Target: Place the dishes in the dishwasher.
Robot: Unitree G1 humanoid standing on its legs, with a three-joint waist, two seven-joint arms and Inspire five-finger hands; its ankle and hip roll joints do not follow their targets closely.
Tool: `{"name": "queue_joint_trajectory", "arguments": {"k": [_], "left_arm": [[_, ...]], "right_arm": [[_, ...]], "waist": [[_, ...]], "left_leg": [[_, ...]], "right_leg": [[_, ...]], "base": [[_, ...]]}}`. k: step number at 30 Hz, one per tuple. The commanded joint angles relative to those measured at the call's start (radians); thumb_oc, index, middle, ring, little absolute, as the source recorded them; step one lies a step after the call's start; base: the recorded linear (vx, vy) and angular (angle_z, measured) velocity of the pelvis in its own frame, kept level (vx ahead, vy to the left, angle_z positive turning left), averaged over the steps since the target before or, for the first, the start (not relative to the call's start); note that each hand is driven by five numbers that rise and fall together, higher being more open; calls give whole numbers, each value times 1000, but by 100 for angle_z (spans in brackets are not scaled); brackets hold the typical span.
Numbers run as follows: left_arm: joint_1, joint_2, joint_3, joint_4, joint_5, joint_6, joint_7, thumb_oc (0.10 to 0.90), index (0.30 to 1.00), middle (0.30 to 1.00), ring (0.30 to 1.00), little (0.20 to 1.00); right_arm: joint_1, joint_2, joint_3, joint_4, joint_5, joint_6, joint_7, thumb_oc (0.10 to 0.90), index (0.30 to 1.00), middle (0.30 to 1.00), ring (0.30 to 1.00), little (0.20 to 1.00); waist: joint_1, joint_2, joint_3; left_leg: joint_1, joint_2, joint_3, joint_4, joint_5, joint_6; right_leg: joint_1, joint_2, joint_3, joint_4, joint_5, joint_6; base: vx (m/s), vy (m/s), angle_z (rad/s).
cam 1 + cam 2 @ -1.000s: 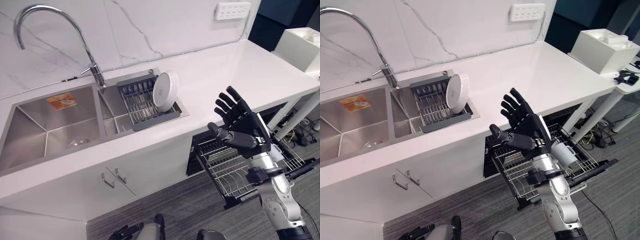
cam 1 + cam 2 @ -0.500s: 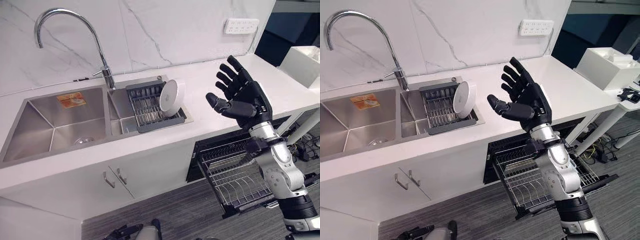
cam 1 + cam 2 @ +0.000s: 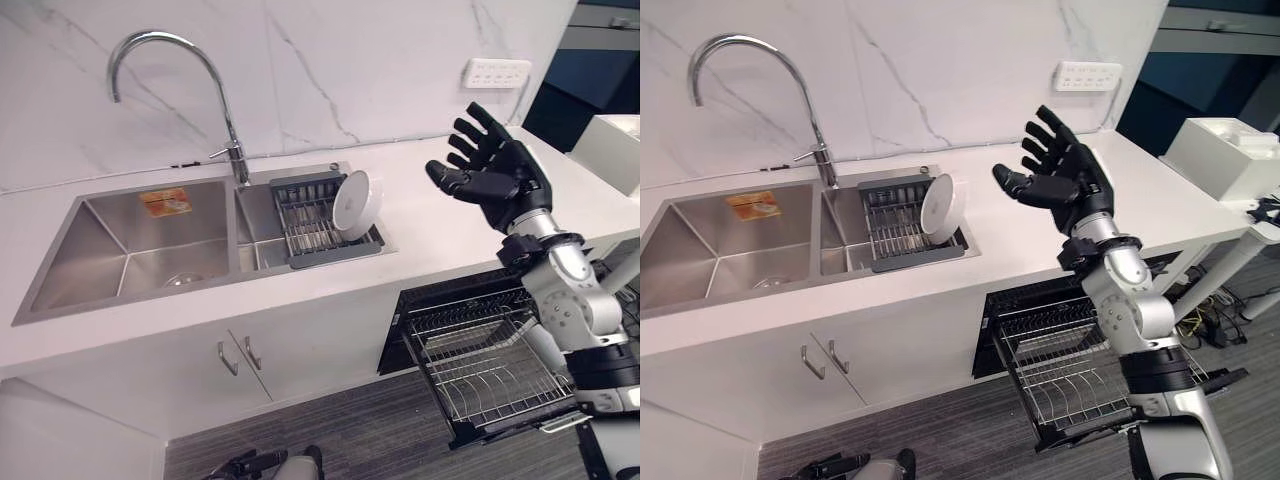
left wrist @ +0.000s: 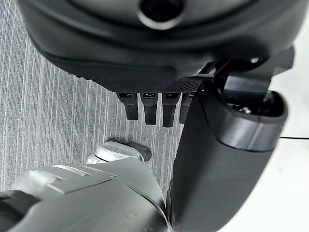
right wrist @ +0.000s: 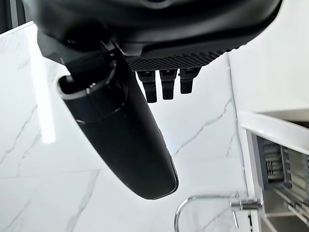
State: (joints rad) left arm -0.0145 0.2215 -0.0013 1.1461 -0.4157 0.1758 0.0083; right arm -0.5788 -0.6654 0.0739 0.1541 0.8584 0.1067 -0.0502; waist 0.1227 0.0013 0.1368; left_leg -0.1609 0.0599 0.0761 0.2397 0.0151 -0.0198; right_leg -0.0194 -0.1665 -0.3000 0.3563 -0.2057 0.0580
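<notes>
Right robot hand (image 3: 497,172) is up over the counter (image 3: 430,215), fingers spread wide and straight, thumb standing out, palm turned toward the sink side, holding nothing. Its own wrist view agrees: straight fingers with bare marble wall beyond them.

The dish to fetch is the white plate (image 3: 352,203), propped on edge in the dark drying rack (image 3: 318,222) that sits in the smaller basin beside the tap (image 3: 176,90). It leans, its round face tilted toward the sink side, rim resting among the rack's wires. From the hand it lies toward the robot's left and lower down, well apart, with open counter between. So this is the nearer hand, and the reach looks like a sideways, downward one that should meet the plate's rim edge-on.

The left robot hand (image 4: 159,108) hangs low near the floor, fingers pointing straight down and relaxed, empty.

The dishwasher basket (image 3: 487,365) is pulled out below the counter, under the right arm; a white cup lies in it, though the arm covers part of it.

Hard to read: how the plate's lower rim is seated in the rack, and whether anything else lies on the rack behind it. An orange-labelled item (image 3: 165,201) at the back of the large basin is too small to identify.
</notes>
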Motion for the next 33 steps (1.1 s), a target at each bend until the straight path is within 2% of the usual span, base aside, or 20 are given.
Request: {"name": "queue_joint_trajectory", "arguments": {"k": [1, 6, 16, 27, 33], "left_arm": [[127, 81, -102, 72, 106, 70, 3, 800, 900, 900, 900, 900], [141, 92, -94, 88, 94, 63, -4, 800, 900, 900, 900, 900], [145, 118, -87, 105, 118, 60, -29, 800, 900, 900, 900, 900], [126, 114, -89, 135, 137, 30, -52, 800, 900, 900, 900, 900], [124, 118, -121, 127, 211, -20, -44, 800, 900, 900, 900, 900]], "right_arm": [[-207, -50, -27, 73, 77, -56, 4, 800, 900, 900, 900, 900], [-264, -72, -3, 217, 88, -78, 27, 800, 900, 900, 900, 900], [-288, -75, -13, 339, 100, -110, 18, 800, 900, 900, 900, 900], [-285, -33, -12, 391, 143, -119, 15, 800, 900, 900, 900, 900], [-275, 3, -12, 390, 175, -125, -5, 800, 900, 900, 900, 900]], "waist": [[31, -17, -1], [53, -17, -3], [72, -10, 10], [81, -7, 7], [87, -8, 8]], "left_leg": [[24, 6, -80, 60, -208, -38], [26, 3, -90, 60, -207, -41], [14, -5, -102, 60, -204, -39], [13, -6, -99, 60, -202, -39], [16, -6, -91, 60, -203, -36]], "right_leg": [[39, -20, -43, -56, -46, 49], [42, -24, -51, -56, -44, 54], [54, -32, -67, -56, -49, 58], [65, -40, -83, -56, -48, 62], [70, -45, -90, -56, -47, 63]], "base": [[59, 36, 14], [62, 28, 9], [39, 15, 10], [42, -1, 4], [47, -10, 2]]}}
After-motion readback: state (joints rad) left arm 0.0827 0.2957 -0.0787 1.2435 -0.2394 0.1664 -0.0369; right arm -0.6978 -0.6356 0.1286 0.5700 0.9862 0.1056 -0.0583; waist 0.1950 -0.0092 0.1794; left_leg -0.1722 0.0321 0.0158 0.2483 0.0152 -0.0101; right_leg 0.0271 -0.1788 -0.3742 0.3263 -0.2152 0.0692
